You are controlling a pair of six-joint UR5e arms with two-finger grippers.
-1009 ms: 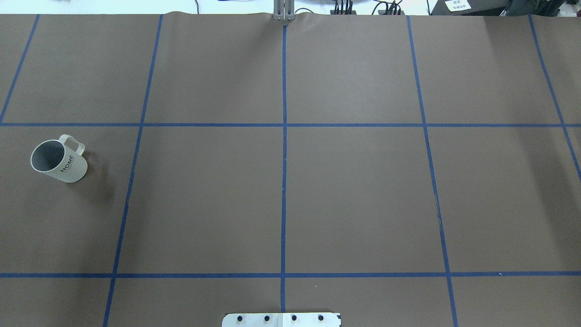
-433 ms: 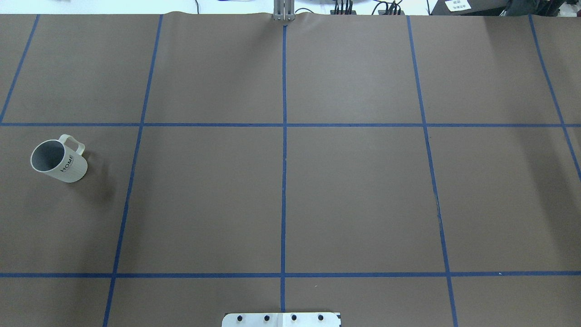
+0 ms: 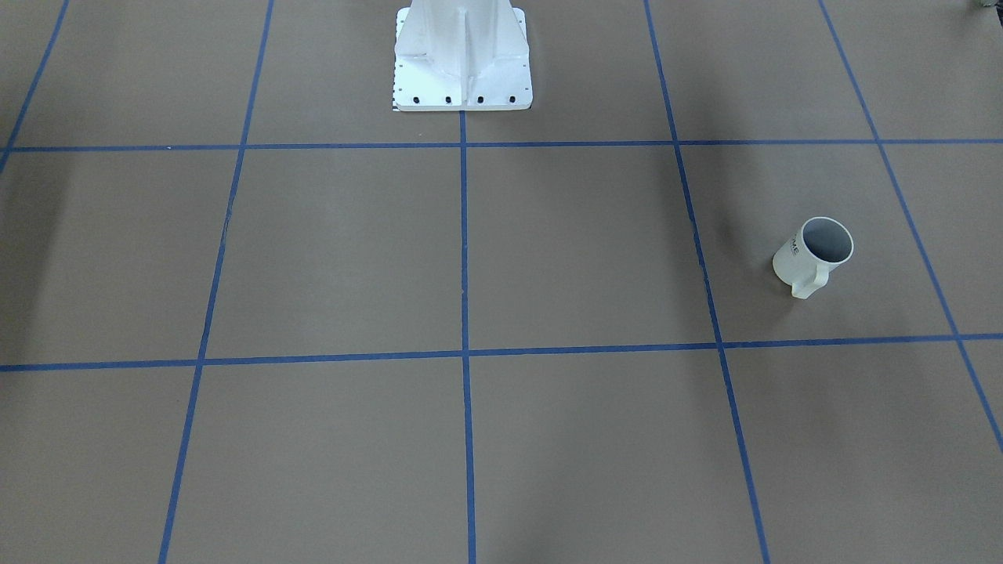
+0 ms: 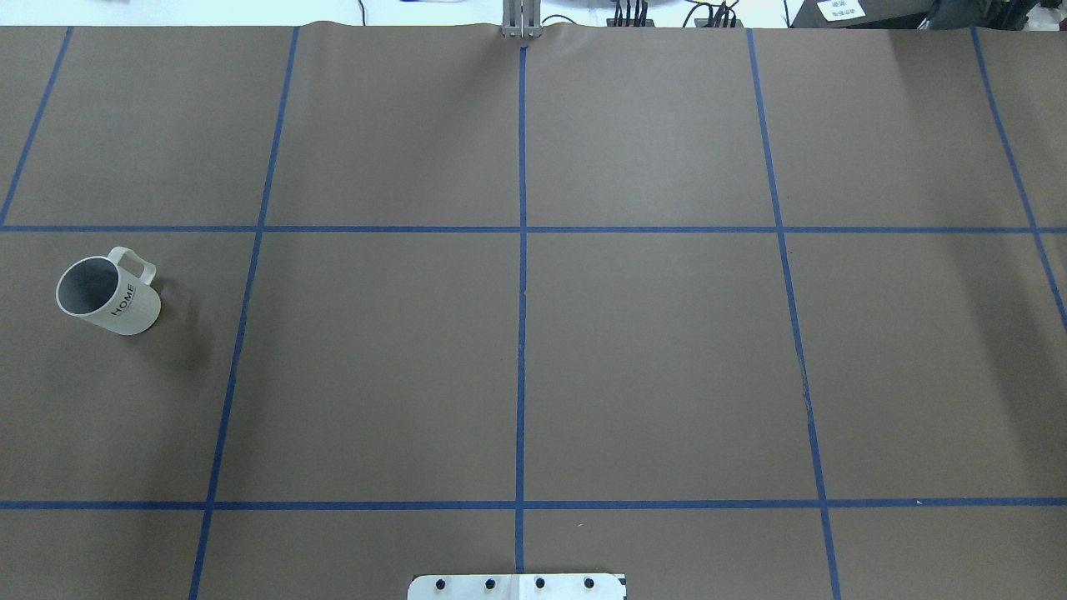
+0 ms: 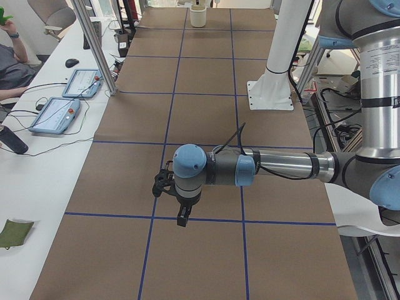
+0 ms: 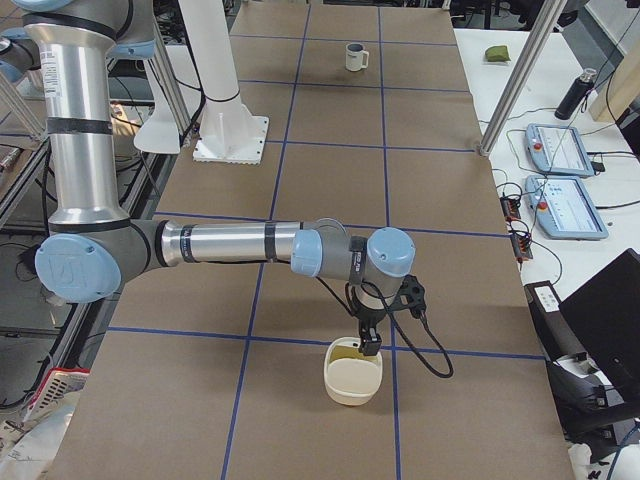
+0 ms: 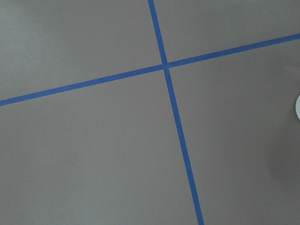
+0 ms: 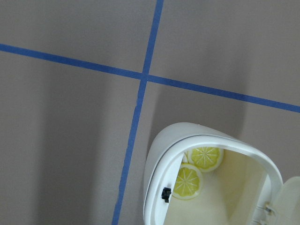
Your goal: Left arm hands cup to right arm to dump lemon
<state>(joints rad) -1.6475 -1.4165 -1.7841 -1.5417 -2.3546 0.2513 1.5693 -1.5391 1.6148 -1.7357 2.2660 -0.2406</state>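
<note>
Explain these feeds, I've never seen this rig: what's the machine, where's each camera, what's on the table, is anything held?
This is a two-armed robot; the white pedestal is its base. Two cameras look down on the brown table, one from behind the robot, one facing it; two watch from the table's ends; one rides on each wrist. The mug stands upright, alone, on the robot's left. The left gripper hovers over bare table. The right gripper hangs over a cream bin holding lemon slices. Nothing seems held; whether the jaws are open I cannot tell.
</note>
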